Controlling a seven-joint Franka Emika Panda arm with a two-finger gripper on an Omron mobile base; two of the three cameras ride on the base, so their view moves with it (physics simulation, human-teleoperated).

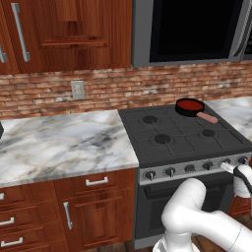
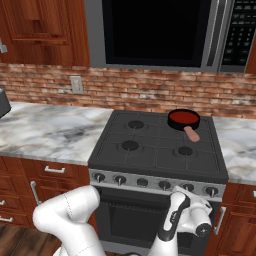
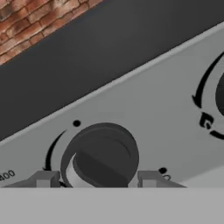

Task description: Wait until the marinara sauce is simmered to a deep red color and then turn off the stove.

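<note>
Taking the black four-burner gas stove [image 1: 184, 138] as the landmark, the grey-veined marble table [image 1: 59, 142] adjoins its left side. On the stove's back right burner sits the small dark round frying pan [image 2: 183, 120], reddish-brown handle pointing forward, filled with the smooth, deep red marinara sauce [image 1: 189, 105]. Along the stove's steel front strip runs a row of small dark knobs; the white arm's gripper [image 3: 97, 179] is pressed to the round dark knob [image 3: 101, 156] second from the right end of that row. The jaws are clenched on this knob, one finger tip at each side of it.

The main risk, as I judge it, is slipping: if the hand rotates off the knob's axis, the finger tips could slide around its smooth rim and leave the burner lit. Whether this knob governs the pan's burner cannot be told; a wrong one would leave the sauce cooking.
</note>
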